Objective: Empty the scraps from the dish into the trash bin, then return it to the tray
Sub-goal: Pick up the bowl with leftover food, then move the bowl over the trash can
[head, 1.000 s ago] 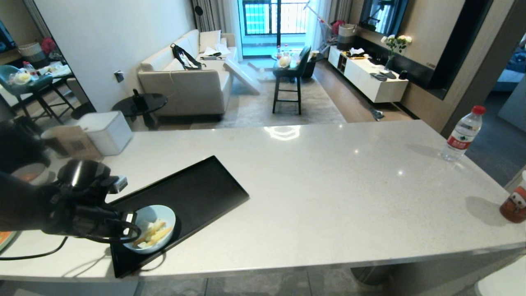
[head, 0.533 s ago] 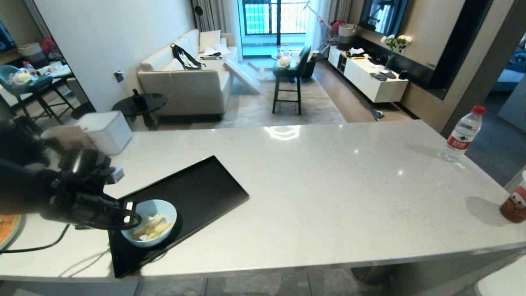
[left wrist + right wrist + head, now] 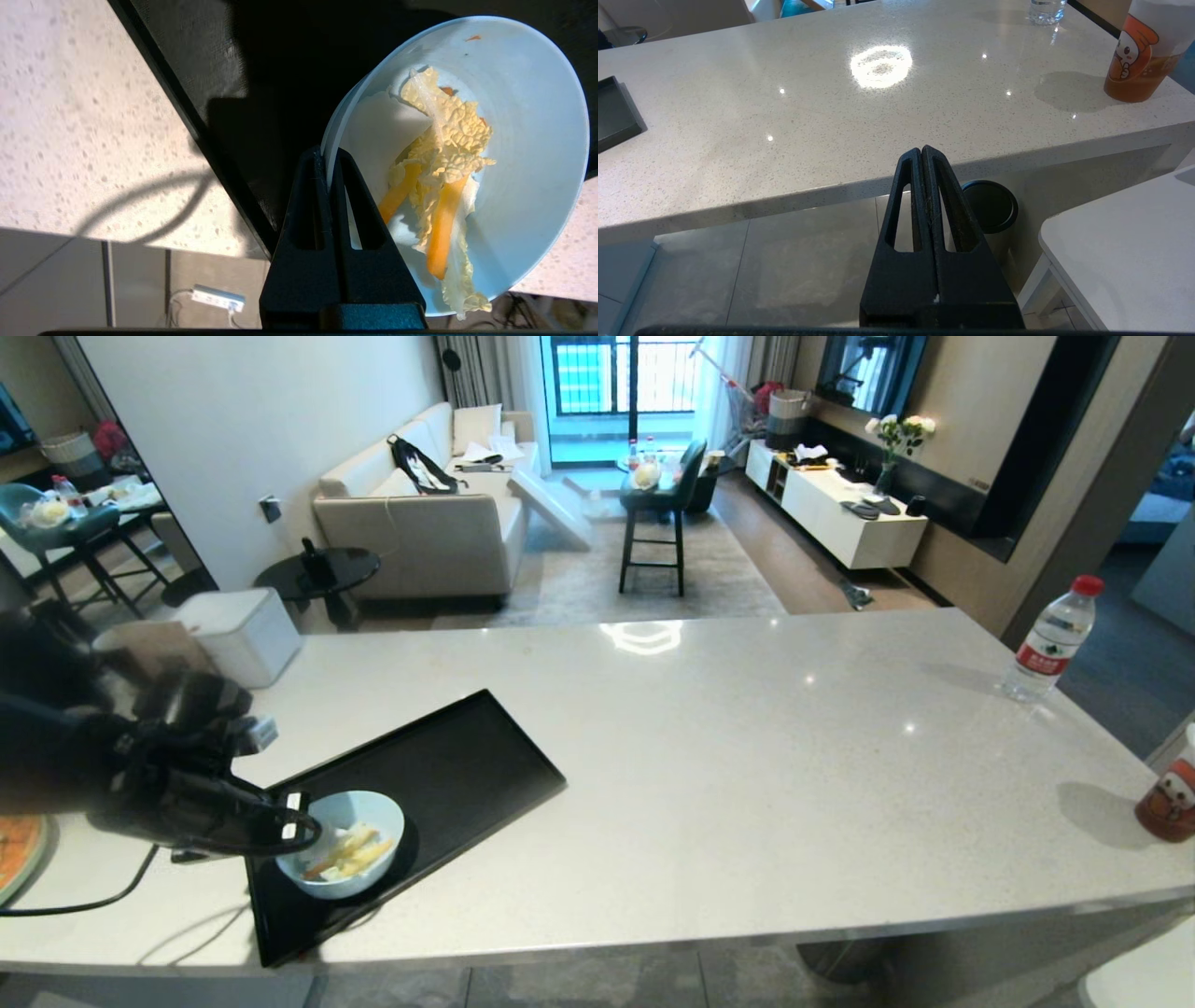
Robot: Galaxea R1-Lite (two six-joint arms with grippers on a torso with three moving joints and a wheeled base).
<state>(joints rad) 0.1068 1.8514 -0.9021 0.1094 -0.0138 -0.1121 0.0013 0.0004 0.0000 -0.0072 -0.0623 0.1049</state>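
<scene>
Left gripper [image 3: 329, 161] pinching the small pale-blue glossy bowl's [image 3: 347, 845] rim has lifted it slightly off the matte-black rectangular tray [image 3: 448, 775]; yellow-orange scraps [image 3: 439, 186] inside, so dumping comes next.

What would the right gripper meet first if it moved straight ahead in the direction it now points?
Probably the front edge of the white countertop. The right gripper is shut and empty, parked in front of the counter, tips level with that edge in its wrist view. Depth is unclear, so it might pass just under it.
</scene>
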